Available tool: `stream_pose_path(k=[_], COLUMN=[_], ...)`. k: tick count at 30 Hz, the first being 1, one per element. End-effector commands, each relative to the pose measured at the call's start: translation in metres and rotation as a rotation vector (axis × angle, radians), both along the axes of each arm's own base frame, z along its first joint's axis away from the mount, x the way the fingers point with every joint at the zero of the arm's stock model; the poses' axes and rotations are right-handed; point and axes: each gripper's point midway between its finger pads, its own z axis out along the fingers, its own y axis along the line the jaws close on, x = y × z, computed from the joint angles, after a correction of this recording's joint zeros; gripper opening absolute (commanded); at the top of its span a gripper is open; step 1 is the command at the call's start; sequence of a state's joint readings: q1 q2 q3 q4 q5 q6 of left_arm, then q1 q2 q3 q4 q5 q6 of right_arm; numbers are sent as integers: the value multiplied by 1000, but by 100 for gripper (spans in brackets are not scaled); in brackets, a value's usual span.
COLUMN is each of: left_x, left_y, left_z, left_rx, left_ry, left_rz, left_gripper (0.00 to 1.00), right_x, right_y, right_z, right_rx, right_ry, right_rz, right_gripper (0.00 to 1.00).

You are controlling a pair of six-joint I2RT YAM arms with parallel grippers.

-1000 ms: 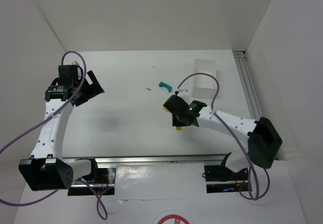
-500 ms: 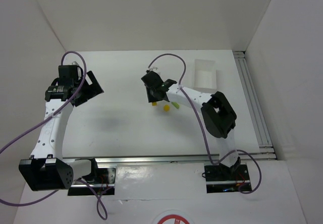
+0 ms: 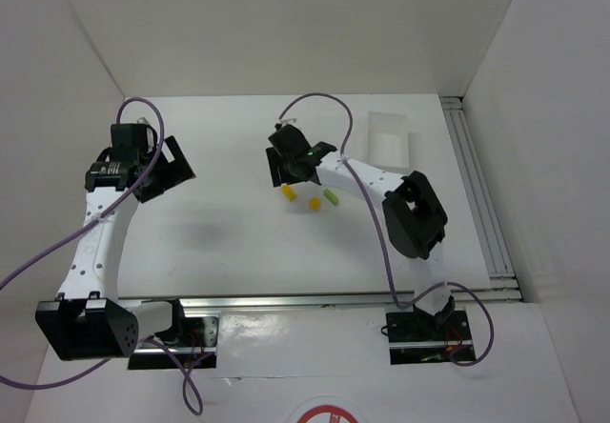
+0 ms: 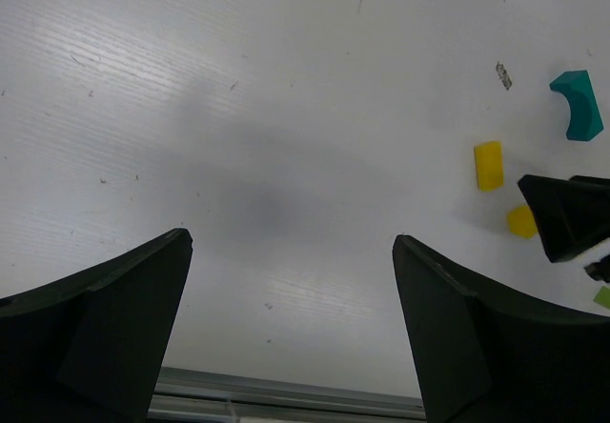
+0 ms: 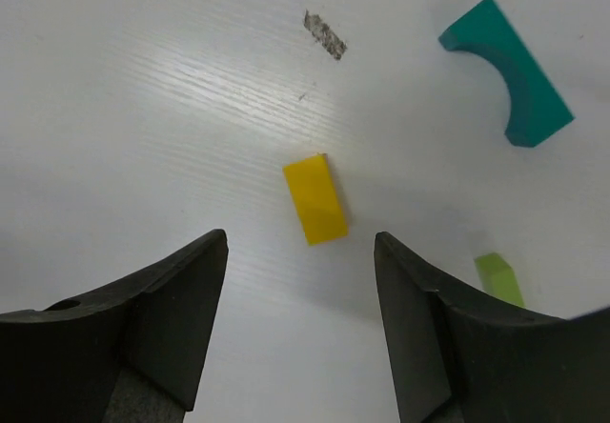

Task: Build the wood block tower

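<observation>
**Right gripper** (image 5: 297, 247): jaws apart, nothing between them, touching nothing. It hangs over the table (image 3: 219, 242) near the middle, pointing down at the blocks.

**Left gripper** (image 4: 291, 244): jaws wide apart and empty, over bare table well to the left of the blocks.

**Tower pieces:** all loose on the table, none stacked.
- Yellow block (image 5: 315, 198): lies flat just ahead of the gap between the right gripper's fingers (image 5: 181, 309), clear of both.
- Second yellow block (image 3: 314, 203): near the first, apart from it.
- Lime block (image 5: 499, 278): beside the right gripper's other finger; they do not touch.
- Teal arch (image 5: 510, 70): lies on its side, farther out than the yellow block.

**Other:**
- Small grey scrap (image 5: 325, 35), beyond the yellow block.
- White tray (image 3: 388, 118), at the table's far right.
</observation>
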State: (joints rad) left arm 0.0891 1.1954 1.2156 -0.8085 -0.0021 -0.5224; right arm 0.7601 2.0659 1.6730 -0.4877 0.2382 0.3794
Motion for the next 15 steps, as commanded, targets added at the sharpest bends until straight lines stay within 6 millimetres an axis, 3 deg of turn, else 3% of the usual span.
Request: stream_pose_path(k=[1, 4, 7, 11, 15], left_x=[6, 8, 9, 9, 11], left_y=[-1, -9, -19, -31, -76], left_z=[12, 11, 9, 6, -19], left_rx=[10, -11, -21, -23, -78], left_ry=[-30, -43, -35, -24, 27], left_rz=[-26, -56, -89, -127, -381], left_gripper=[100, 100, 100, 100, 100], right_x=[-2, -9, -20, -30, -31], right_y=[-30, -45, -53, -59, -72], right_z=[71, 72, 59, 47, 45], right_rx=[73, 106, 90, 81, 89], right_ry=[-126, -121, -94, -56, -46], right_rz=[-52, -62, -68, -76, -114], right_gripper=[71, 69, 62, 62, 76])
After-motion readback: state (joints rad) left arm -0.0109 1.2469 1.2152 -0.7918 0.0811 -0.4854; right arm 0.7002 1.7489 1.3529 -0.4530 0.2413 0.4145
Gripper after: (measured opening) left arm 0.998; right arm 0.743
